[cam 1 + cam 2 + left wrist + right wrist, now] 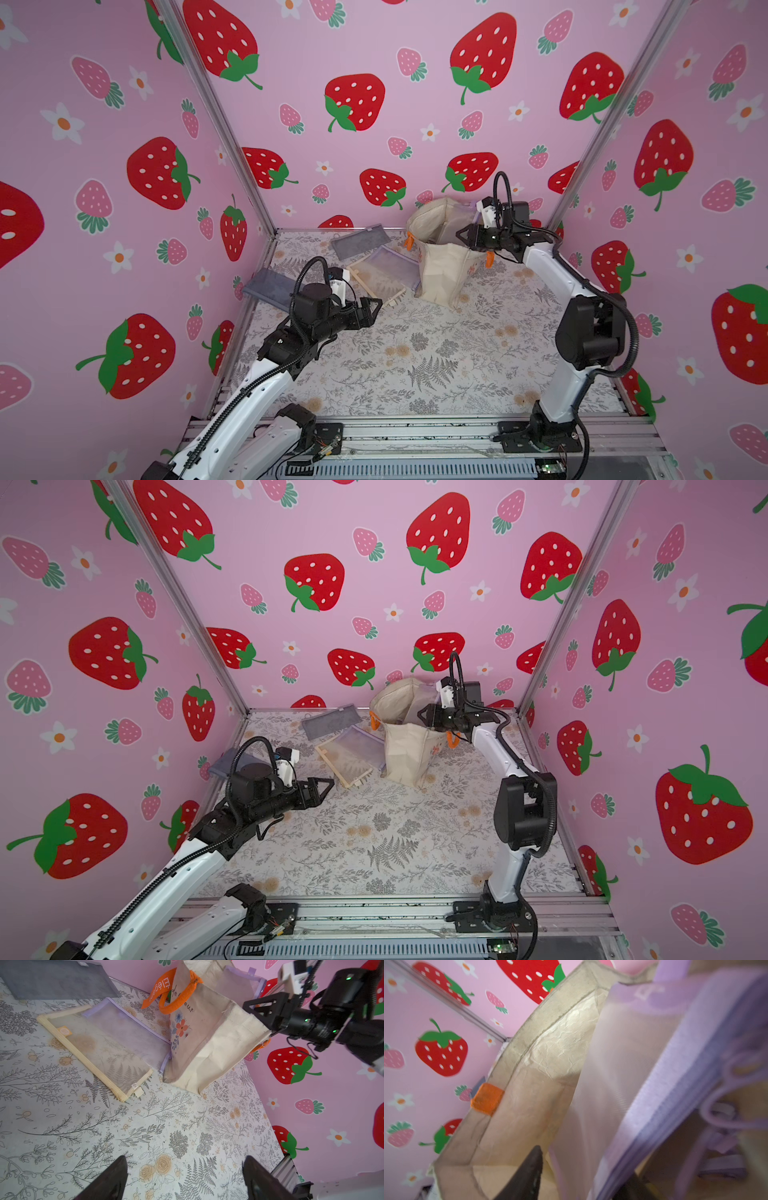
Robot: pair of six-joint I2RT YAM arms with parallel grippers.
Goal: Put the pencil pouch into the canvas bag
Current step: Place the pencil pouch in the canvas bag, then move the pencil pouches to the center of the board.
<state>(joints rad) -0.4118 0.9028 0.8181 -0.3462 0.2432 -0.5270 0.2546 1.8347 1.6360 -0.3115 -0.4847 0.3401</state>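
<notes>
The right hand [462, 239] sits at the rim of the bag [440, 270], a soft cream canvas tote that stands slumped and creased. Its mouth gapes open in front of the fingers. The pouch [623, 1064], sheer lilac mesh with a ribbed zip band and looped pull, stands on edge inside that mouth, its top corner poking above the rim in both top views. In the right wrist view the dark, pointed fingers [529, 1172] stand apart with the blurred mesh between them. Whether either one touches it I cannot tell. The bag's lining looks crinkled and papery, with an orange woven handle [178, 1001] drooping over the flower-printed side. The left hand [184, 1159] hangs wide and empty above the fern-printed surface [415, 353], well apart from the bag. Ahead of it lie a flat mesh pouch with cream trim [99, 1047], a lilac-edged one [133, 1028] tucked against the bag's base, and a grey one [56, 980] beyond.
</notes>
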